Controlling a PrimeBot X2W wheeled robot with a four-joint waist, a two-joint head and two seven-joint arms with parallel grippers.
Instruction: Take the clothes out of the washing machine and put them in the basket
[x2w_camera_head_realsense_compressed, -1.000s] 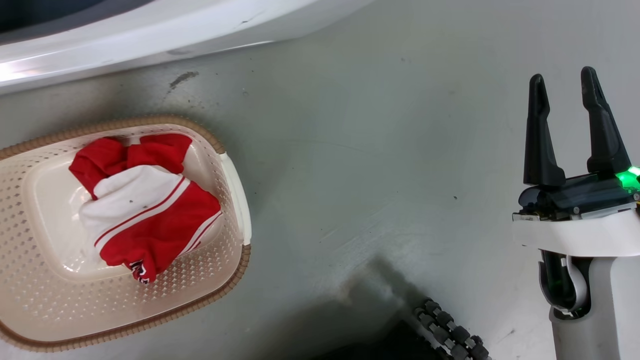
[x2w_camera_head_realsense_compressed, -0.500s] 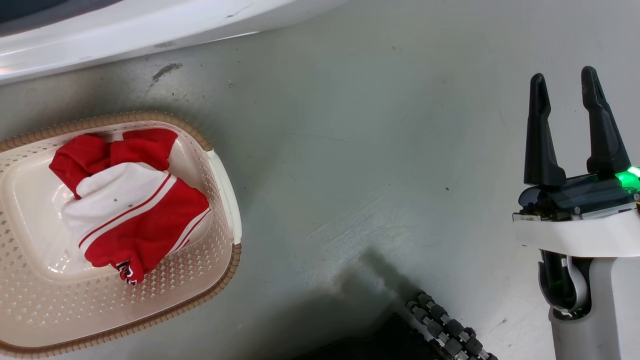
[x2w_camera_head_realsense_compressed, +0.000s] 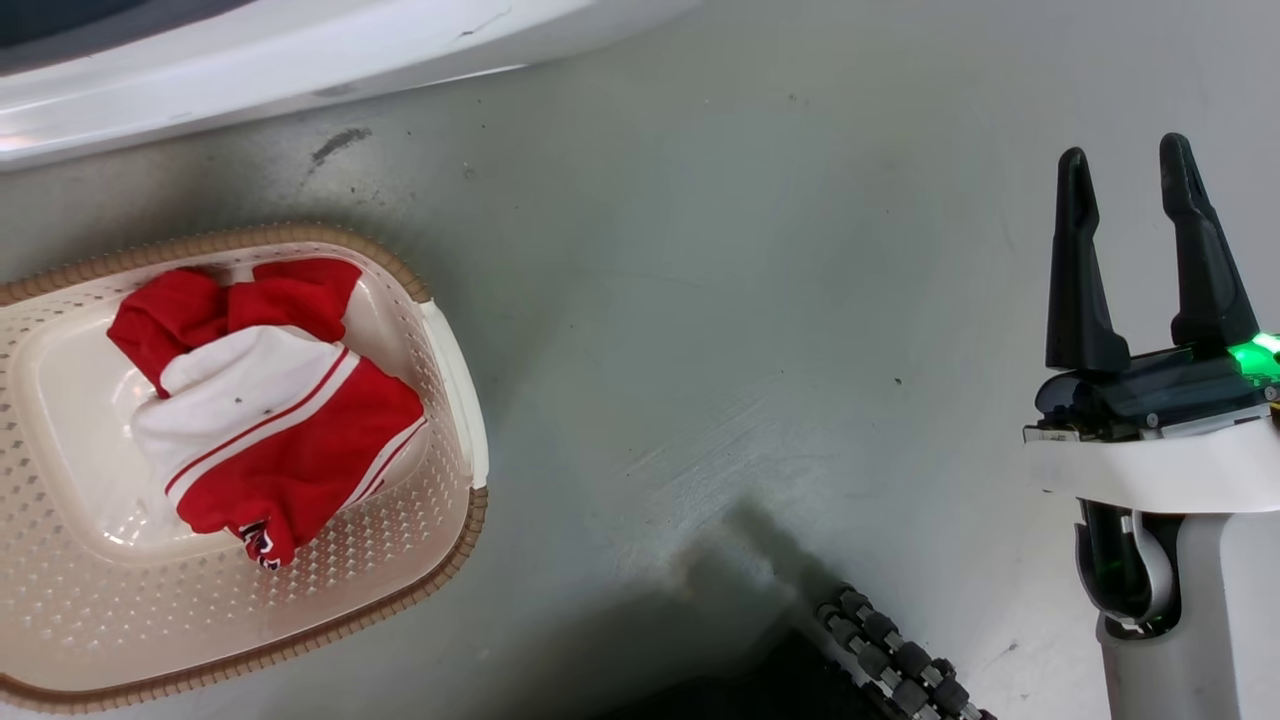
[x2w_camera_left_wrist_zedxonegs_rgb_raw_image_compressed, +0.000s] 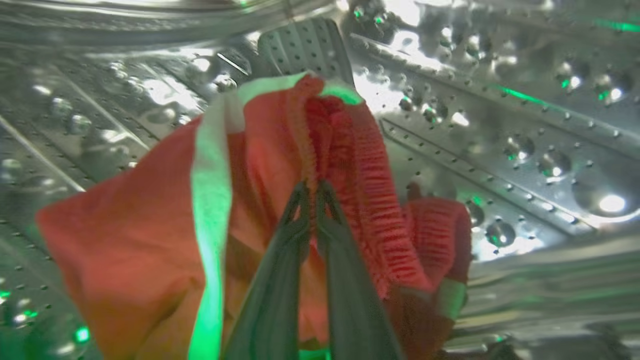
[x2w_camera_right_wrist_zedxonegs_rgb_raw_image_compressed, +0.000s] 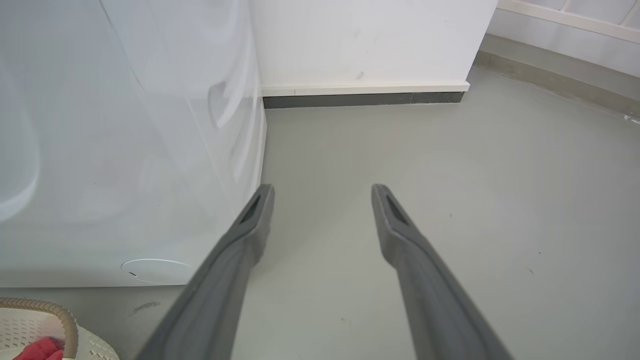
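While the left gripper (x2w_camera_left_wrist_zedxonegs_rgb_raw_image_compressed: 312, 192) has its two long dark fingers pinched together on the gathered, ribbed band of a soft bright red garment with a pale stripe (x2w_camera_left_wrist_zedxonegs_rgb_raw_image_compressed: 150, 235), that cloth lies inside the shiny perforated steel drum (x2w_camera_left_wrist_zedxonegs_rgb_raw_image_compressed: 525, 145) of the large white washing machine (x2w_camera_head_realsense_compressed: 300, 50). In the left wrist view the band runs up and down, straight along the line of the fingers. The loose bulk spreads to both sides of them, the wider share toward that view's left. The grip is therefore on one narrow edge, and most of the fabric hangs free of it. The low oval cream plastic basket with a brown woven rim (x2w_camera_head_realsense_compressed: 468, 520) stands on the grey floor (x2w_camera_head_realsense_compressed: 750, 300) at the robot's left. It sits just in front of the machine's white front and already holds a crumpled red and white garment (x2w_camera_head_realsense_compressed: 300, 450). The right gripper (x2w_camera_head_realsense_compressed: 1124, 150) hangs over bare floor, well apart from the basket on the far side, its fingers spread and holding nothing. By my reckoning the left arm is the nearer one. The coming move is a pull straight back along the finger line, out of the drum, then down and toward the basket. The free folds may drag against the drum wall on the way.
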